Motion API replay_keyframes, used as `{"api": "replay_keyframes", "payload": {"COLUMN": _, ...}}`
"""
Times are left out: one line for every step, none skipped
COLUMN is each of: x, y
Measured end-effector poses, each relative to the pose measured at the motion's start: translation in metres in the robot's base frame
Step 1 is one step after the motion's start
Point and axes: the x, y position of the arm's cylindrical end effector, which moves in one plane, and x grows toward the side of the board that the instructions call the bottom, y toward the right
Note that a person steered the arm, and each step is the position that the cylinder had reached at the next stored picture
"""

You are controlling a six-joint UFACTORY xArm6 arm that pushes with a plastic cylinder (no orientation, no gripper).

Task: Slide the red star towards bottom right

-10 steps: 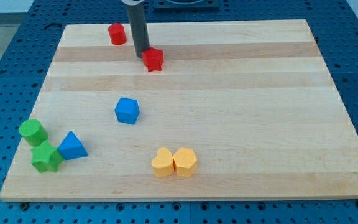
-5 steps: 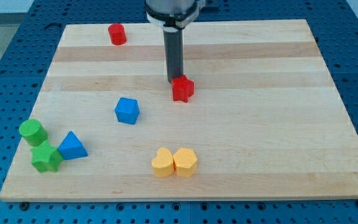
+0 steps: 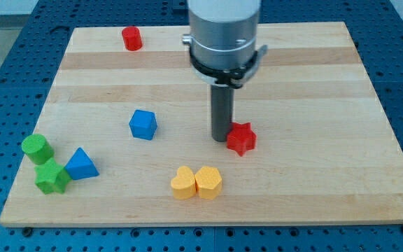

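Observation:
The red star (image 3: pixel 241 138) lies on the wooden board (image 3: pixel 313 105) a little right of the middle. My tip (image 3: pixel 220 139) stands at the star's left side, touching it or almost so. The dark rod rises from there to the grey arm body at the view's top.
A red cylinder (image 3: pixel 131 38) stands near the top left. A blue cube (image 3: pixel 143 124) is left of centre. Two yellow blocks (image 3: pixel 196 183) lie side by side near the bottom. A green cylinder (image 3: pixel 36 148), a green star (image 3: pixel 51 177) and a blue triangle (image 3: pixel 81 164) cluster at the bottom left.
My tip has moved down and to the right across the board, and the red star has slid with it from near the top towards the lower right.

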Motion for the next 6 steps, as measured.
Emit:
{"api": "replay_keyframes", "payload": {"x": 0.012, "y": 0.028}}
{"api": "replay_keyframes", "payload": {"x": 0.023, "y": 0.056}}
{"api": "replay_keyframes", "payload": {"x": 0.030, "y": 0.086}}
{"api": "replay_keyframes", "payload": {"x": 0.036, "y": 0.110}}
{"api": "replay_keyframes", "payload": {"x": 0.036, "y": 0.115}}
{"api": "replay_keyframes", "payload": {"x": 0.036, "y": 0.117}}
